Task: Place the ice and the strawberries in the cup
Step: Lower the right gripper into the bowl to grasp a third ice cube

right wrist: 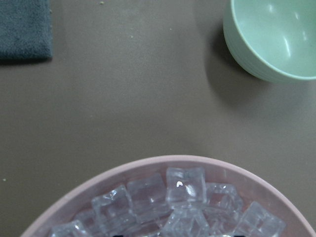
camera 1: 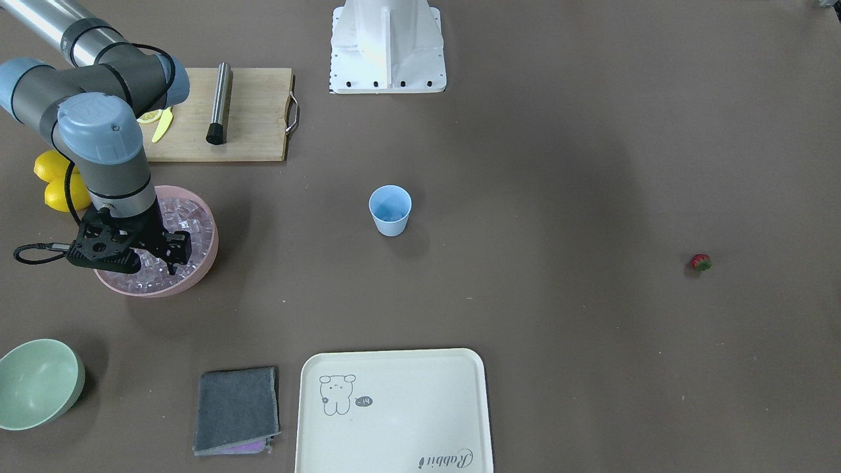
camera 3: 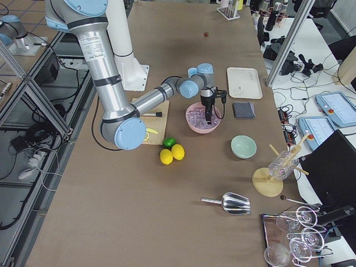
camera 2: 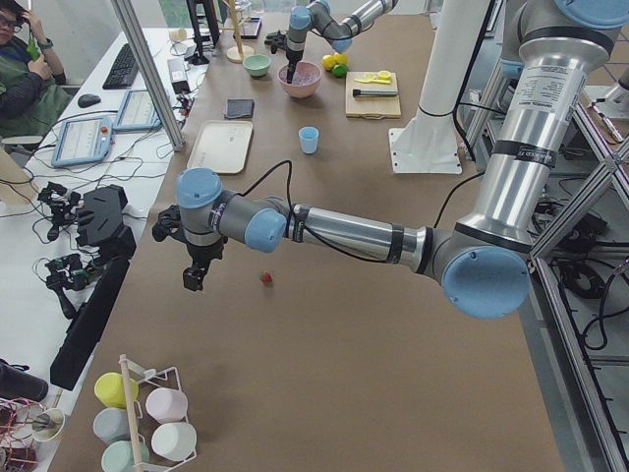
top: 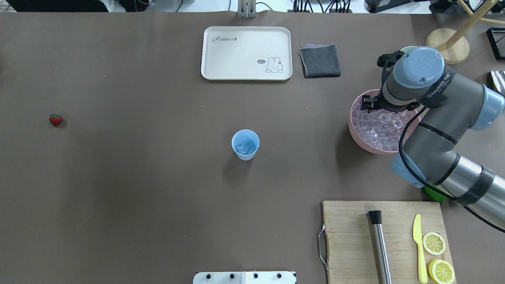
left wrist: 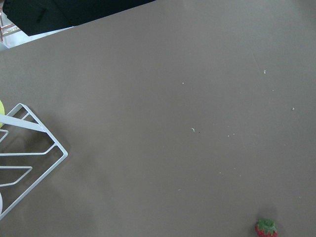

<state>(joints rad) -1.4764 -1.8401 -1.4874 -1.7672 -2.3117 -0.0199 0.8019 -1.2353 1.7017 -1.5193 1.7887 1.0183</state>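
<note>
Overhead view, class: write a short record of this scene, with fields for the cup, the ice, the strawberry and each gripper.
cup: light blue, upright mid-table, a few cubes inside
ice: mostly in the pink bowl, on the robot's right
strawberry: alone on the table, far on the robot's left
right gripper: down at the ice in the pink bowl; open or shut unclear
left gripper: above the table near the strawberry; open or shut unclear

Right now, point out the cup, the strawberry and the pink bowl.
cup (top: pixel 245 156), overhead view, outer wall.
strawberry (top: pixel 55 120), overhead view, red body.
pink bowl (top: pixel 355 134), overhead view, left outer wall.
</note>
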